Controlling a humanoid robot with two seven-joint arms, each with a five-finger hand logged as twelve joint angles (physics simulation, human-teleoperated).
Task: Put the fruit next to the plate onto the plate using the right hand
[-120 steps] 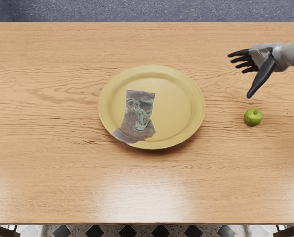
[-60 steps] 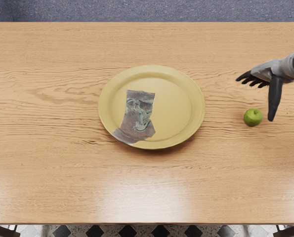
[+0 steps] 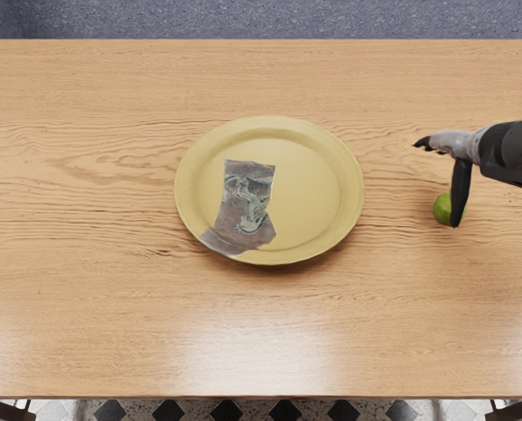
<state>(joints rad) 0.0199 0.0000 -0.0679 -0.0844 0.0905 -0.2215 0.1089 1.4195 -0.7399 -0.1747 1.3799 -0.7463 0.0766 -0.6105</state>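
The small round green fruit (image 3: 440,208) is half hidden behind one dark finger of the right hand (image 3: 455,147), which is stretched open and grips nothing. The fruit is laid on the light wooden desk (image 3: 111,307), right of the round yellow plate (image 3: 322,180) and apart from it. A strip of grey floor (image 3: 243,17) is seen behind the desk.

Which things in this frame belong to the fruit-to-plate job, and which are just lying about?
Job:
- green fruit, on the table right of the plate
- yellow plate
- right hand, open, thumb crossing in front of the fruit

Lying about:
- grey patterned scrap on the plate
- wooden table
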